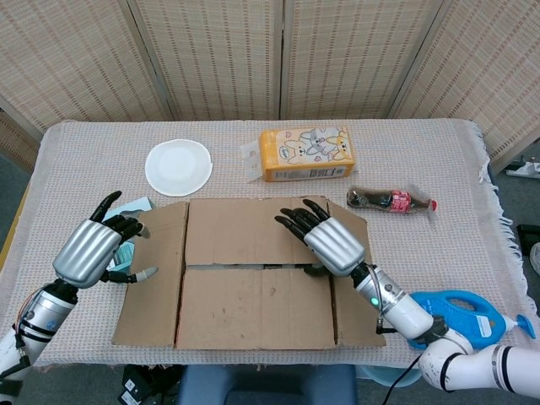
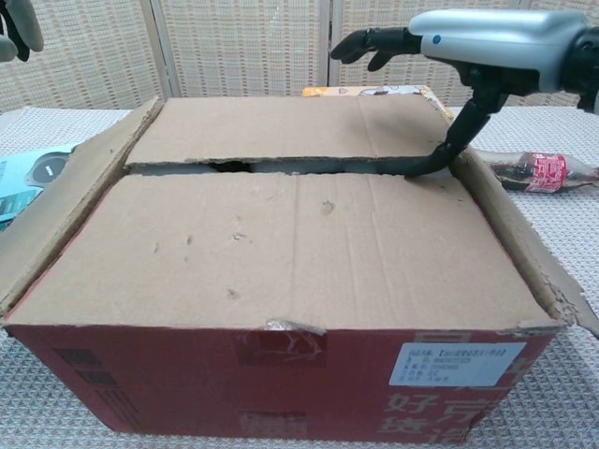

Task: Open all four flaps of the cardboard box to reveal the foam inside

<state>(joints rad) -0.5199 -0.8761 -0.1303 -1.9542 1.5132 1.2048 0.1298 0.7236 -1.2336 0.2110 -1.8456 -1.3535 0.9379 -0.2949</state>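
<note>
The cardboard box (image 1: 257, 308) stands mid-table, its red front wall (image 2: 168, 374) facing the chest view. Its left side flap (image 1: 152, 270) and right side flap (image 1: 356, 295) are spread outward. The far flap (image 2: 281, 126) and near flap (image 2: 299, 243) still lie across the top, so only a thin strip of foam shows. My right hand (image 1: 325, 238) hovers over the far flap's right end with fingers spread, its thumb (image 2: 440, 159) dipping into the seam between the two flaps. My left hand (image 1: 89, 251) floats open beside the left flap, holding nothing.
Behind the box lie a white plate (image 1: 178, 167), an orange tissue pack (image 1: 305, 153) and a dark bottle (image 1: 390, 200). A teal packet (image 1: 128, 209) sits under my left hand. A blue object (image 1: 460, 314) lies at the right front.
</note>
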